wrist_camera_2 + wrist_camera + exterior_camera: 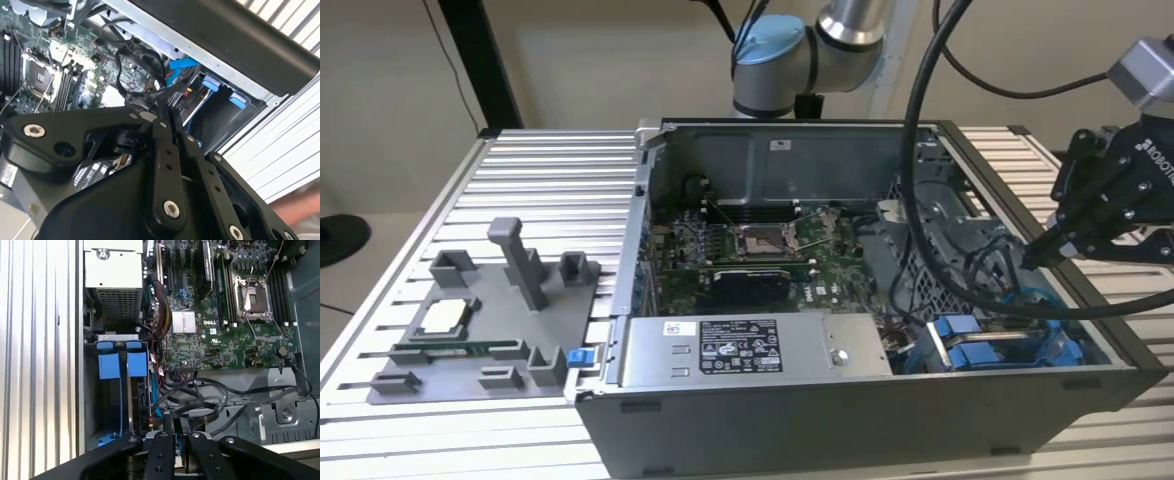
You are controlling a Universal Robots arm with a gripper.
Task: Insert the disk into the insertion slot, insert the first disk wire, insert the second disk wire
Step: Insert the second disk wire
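The insertion slot [122,365] is a bay with bright blue rails and tabs in the corner of the open computer case, also seen in the exterior view [983,348] and second wrist view [220,86]. Inside the bay the disk [143,398] stands edge-on beside the blue rails, its dark connector end facing out. My black gripper [1033,258] hovers over the case's right side, just above the bay. In both wrist views its fingers [163,447] sit close together on a black disk wire [200,407] that loops out of the case [134,92]. The wire's plug end is hidden by the fingers.
The case [854,420] lies open on a slatted metal table [547,180]. A grey labelled power-supply box [747,347] sits at its front and the motherboard [761,250] lies behind. A grey fixture tray [480,330] stands at the exterior view's left. Thick black hoses [927,200] hang across the case.
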